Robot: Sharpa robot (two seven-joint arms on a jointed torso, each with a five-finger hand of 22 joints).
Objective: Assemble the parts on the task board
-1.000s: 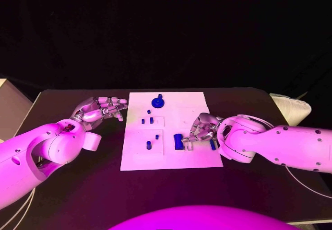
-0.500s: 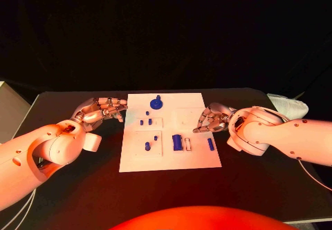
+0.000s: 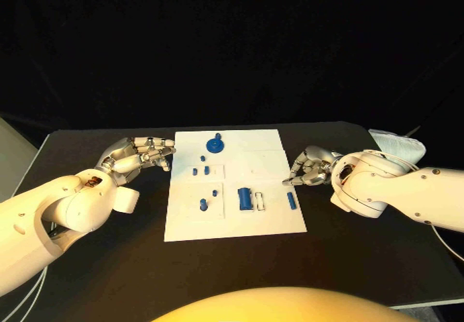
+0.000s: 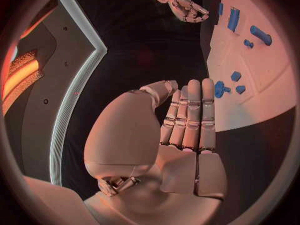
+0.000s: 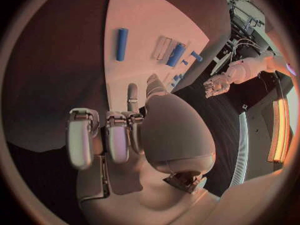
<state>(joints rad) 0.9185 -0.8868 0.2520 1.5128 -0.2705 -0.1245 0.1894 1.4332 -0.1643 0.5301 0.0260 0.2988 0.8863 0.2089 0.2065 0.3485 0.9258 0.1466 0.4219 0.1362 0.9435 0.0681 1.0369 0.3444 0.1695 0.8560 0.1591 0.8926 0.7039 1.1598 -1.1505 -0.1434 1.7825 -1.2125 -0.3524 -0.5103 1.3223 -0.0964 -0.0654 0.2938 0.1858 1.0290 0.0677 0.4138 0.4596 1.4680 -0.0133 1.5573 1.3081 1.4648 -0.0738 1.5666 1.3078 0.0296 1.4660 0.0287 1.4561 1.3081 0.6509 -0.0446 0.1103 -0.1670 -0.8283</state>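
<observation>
Right hand has withdrawn off the task board, fingers curled, empty. I judge the blue peg light, rigid; pinch mid-length.

The right hand hung over the dark table, fingers curled inward with nothing in them. Beyond its fingertips lay the white board. A blue rod lay alone on the board, apart from a second blue piece beside a pale slot. Small blue parts sat farther on. The left hand hovered off the board's left edge.
</observation>
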